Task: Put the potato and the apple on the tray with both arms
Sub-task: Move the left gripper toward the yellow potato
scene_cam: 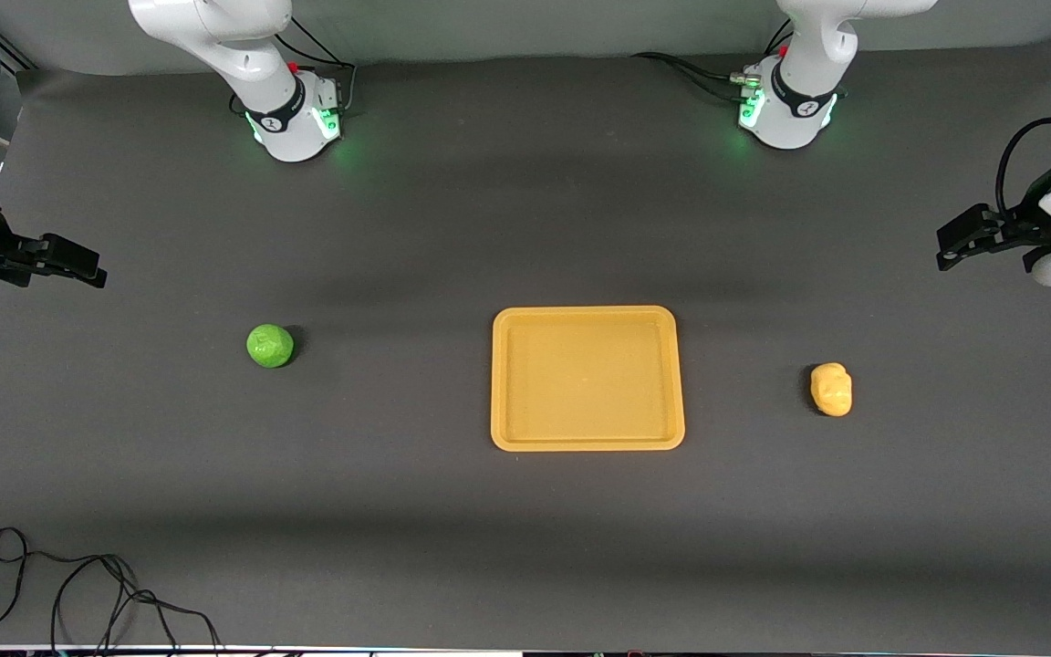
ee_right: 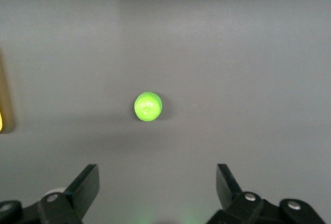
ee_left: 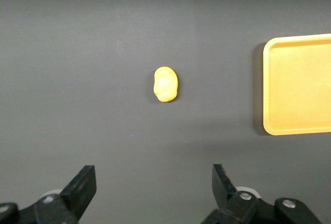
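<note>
Right gripper (scene_cam: pixel 92 272) hangs at its arm's table end, fingers spread, empty. We see the glossy round apple (scene_cam: pixel 270 346) on dark matte table (scene_cam: pixel 525 529), flat low-rimmed tray (scene_cam: pixel 587 378) midway, lumpy potato (scene_cam: pixel 831 389), then left gripper (scene_cam: pixel 950 248), splayed per its wrist view. Only the front view shows the loose cable (scene_cam: pixel 78 593).

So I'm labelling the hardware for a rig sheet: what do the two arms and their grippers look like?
Both arms are glossy white with rounded jointed segments, a black ring near each base and green lights glowing there. Black cables run to both bases. The left gripper and right gripper are matte black, each with two wedge-shaped fingers and silver screws at the finger mounts. A black cable loops over the left wrist.
</note>
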